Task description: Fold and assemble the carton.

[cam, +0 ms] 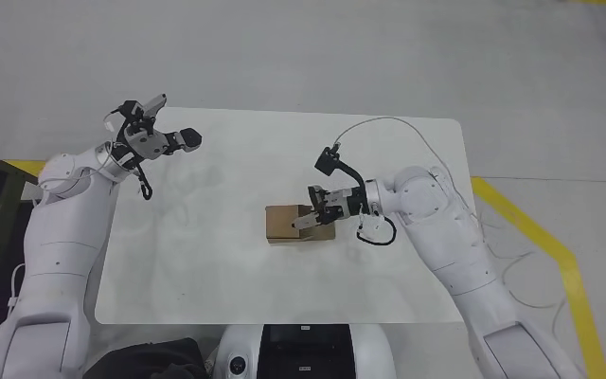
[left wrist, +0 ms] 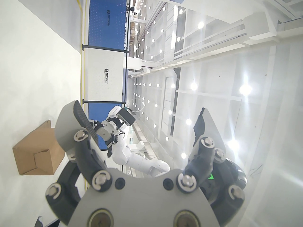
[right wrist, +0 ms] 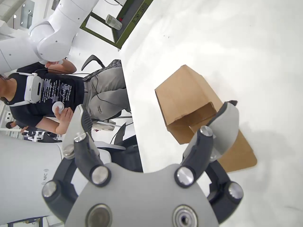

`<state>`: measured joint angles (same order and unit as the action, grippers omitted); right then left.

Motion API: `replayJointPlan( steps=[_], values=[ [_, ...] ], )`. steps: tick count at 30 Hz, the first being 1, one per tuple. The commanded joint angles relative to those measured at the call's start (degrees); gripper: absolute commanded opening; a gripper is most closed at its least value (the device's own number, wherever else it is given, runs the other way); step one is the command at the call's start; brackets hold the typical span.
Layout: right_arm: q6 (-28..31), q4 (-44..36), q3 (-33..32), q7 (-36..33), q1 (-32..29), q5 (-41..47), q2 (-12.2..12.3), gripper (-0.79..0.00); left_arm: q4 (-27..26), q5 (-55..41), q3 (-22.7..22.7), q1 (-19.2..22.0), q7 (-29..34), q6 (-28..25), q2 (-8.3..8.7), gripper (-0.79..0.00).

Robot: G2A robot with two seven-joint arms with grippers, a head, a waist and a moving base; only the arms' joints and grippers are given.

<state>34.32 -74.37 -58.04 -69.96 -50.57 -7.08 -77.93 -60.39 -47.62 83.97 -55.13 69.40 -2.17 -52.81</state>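
We see a plain brown carton (cam: 284,225) on a white table (cam: 265,142). The left gripper (left wrist: 139,119) and right gripper (right wrist: 155,109) have pale grey fingers (left wrist: 66,121) with black ribbed pads (left wrist: 82,117). We note a yellow stripe (cam: 530,222) across the grey floor (cam: 284,47).

The arms (cam: 57,237) are glossy white, rounded shells. The left pincer (left wrist: 139,113) and right pincer (right wrist: 155,108) each have a grey metal base plate (left wrist: 142,202), black links pinned with silver screws (left wrist: 101,180), and pale grey fingers (right wrist: 227,124) with black ribbed pads (left wrist: 81,116). A thin grey cable (cam: 383,119) arcs from the right wrist toward one o'clock.
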Motion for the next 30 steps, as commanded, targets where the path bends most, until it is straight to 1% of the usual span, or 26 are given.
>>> replayJointPlan(
  steps=[1,7,9,10,12,16,21,24,30],
  values=[
    [-0.1,0.0,-0.3,-0.1,-0.1,-0.1,0.0,0.000,-0.3,0.2,-0.2,0.2,-0.2,0.1,-0.06,0.000],
    [-0.4,-0.4,-0.3,0.5,-0.3,-0.6,0.0,0.000,-0.3,-0.2,-0.6,0.6,-0.1,0.2,-0.28,0.000],
    [-1.7,-1.9,0.1,0.6,-0.3,-3.1,0.2,0.000,0.0,0.1,-1.1,0.8,0.1,0.6,-0.37,0.000],
    [-1.3,-2.5,0.1,0.9,-0.3,-4.5,0.4,0.000,0.1,0.3,-1.3,1.0,0.2,0.8,-0.41,0.000],
    [1.3,-2.4,0.1,1.3,0.3,-8.8,0.8,0.000,0.4,0.7,-1.8,1.5,0.4,1.1,-0.50,0.000],
    [9.1,-0.6,2.7,9.1,0.9,-18.4,2.1,0.000,1.3,1.4,-2.7,2.3,2.3,3.1,-0.55,0.000],
    [16.6,3.9,3.6,16.6,2.2,-25.9,3.5,0.000,3.9,1.0,-3.6,3.1,6.1,5.7,-0.63,0.000],
    [18.9,6.7,3.9,20.4,3.0,-28.3,3.5,0.000,5.9,0.8,-4.3,4.0,8.2,7.1,-0.74,0.000],
    [20.9,12.0,5.9,28.5,5.4,-33.9,2.8,0.000,8.9,0.0,-5.2,5.0,10.9,8.4,-0.97,0.000]
  ],
)
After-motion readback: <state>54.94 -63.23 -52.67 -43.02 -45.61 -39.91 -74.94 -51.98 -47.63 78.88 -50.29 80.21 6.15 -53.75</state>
